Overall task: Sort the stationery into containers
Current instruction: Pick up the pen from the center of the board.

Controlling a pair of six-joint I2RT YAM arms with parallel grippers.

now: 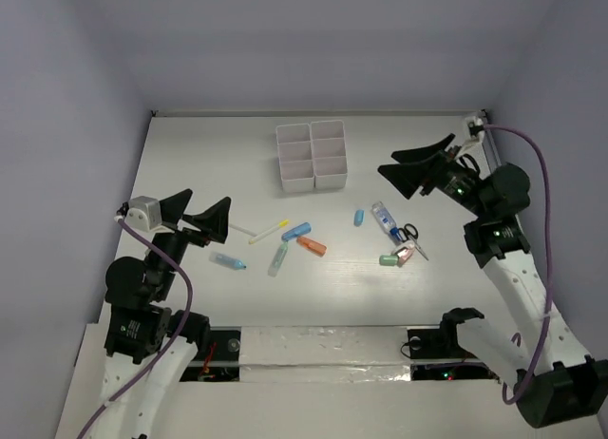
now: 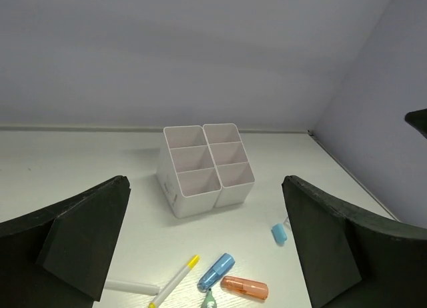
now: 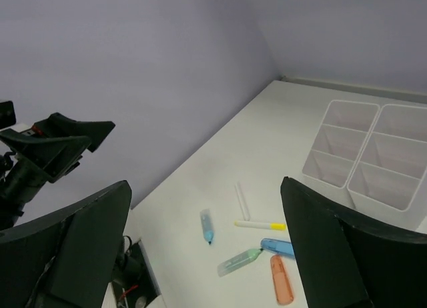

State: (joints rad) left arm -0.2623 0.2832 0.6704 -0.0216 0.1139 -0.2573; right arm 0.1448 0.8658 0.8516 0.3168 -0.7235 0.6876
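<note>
White table (image 1: pixel 190 163), lilac walls. My left claw (image 1: pixel 199 213) and right claw (image 1: pixel 407 168) hang spread wide at either side. The organizer (image 1: pixel 311 156) sits upper centre; pen (image 1: pixel 269 231), markers (image 1: pixel 296 232), tube (image 1: pixel 385 218) and scissors (image 1: pixel 410 236) lie scattered below it, between my claws.

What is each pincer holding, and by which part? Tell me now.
Nothing is held. The left pincer and the right pincer both stand open and empty above the table. The orange marker and scissors lie loose on it.
</note>
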